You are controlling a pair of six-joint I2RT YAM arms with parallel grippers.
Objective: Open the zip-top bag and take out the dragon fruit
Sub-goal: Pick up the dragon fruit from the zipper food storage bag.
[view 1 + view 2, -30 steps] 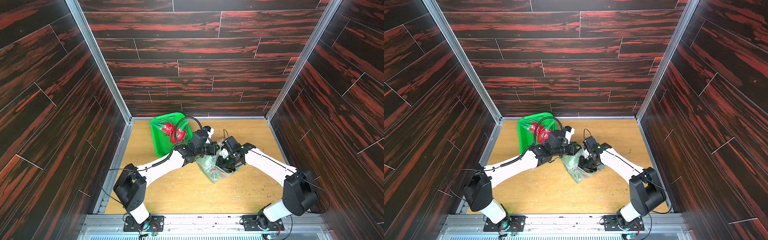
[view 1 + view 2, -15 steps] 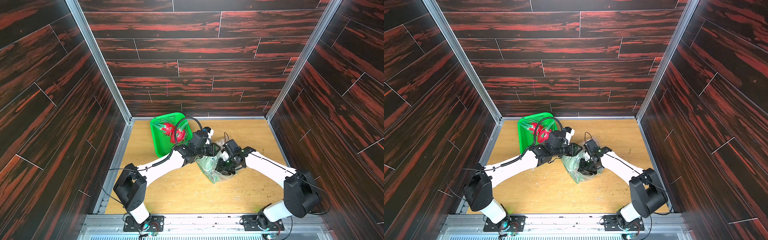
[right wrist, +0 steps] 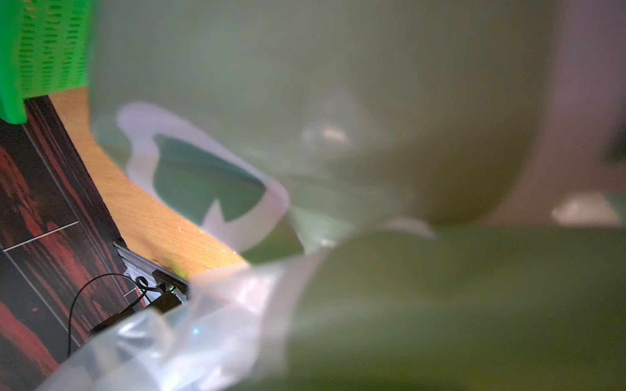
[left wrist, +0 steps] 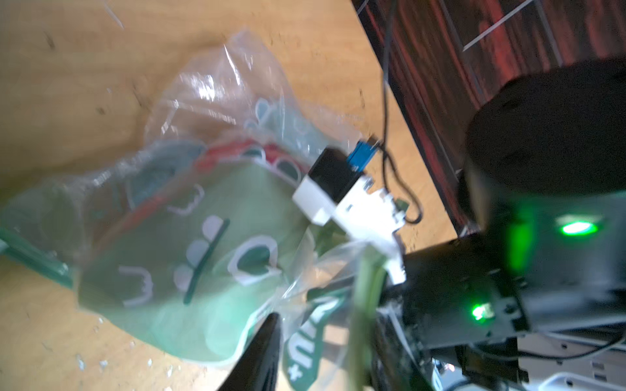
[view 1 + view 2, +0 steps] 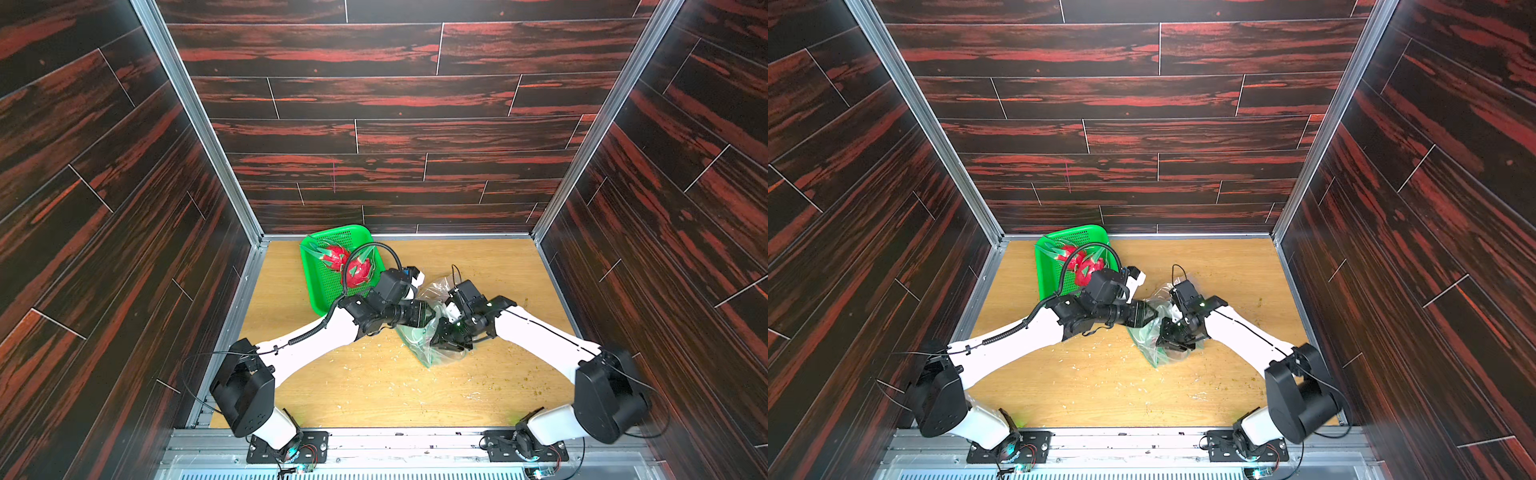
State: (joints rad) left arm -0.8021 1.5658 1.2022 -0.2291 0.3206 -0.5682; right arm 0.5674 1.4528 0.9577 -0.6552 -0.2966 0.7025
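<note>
Green basket [image 5: 322, 291] already holds two dragon fruit [image 5: 356, 271]. Your zip-top bag [image 5: 434, 357] on the tabletop [image 5: 374, 395] maybe hides more red. The left tool [image 5: 428, 312] and right tool [image 5: 448, 336] are at it, can't tell their grip.

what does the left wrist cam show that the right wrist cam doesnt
Only the left wrist view: the zip-top bag almost whole, with its green printed face and white shapes, and the right arm with green lights lit. Only the right wrist view: a corner of the green basket; here the bag film sits so close that it blurs most of the frame. Both: the bag, the wooden table and the dark wall.
</note>
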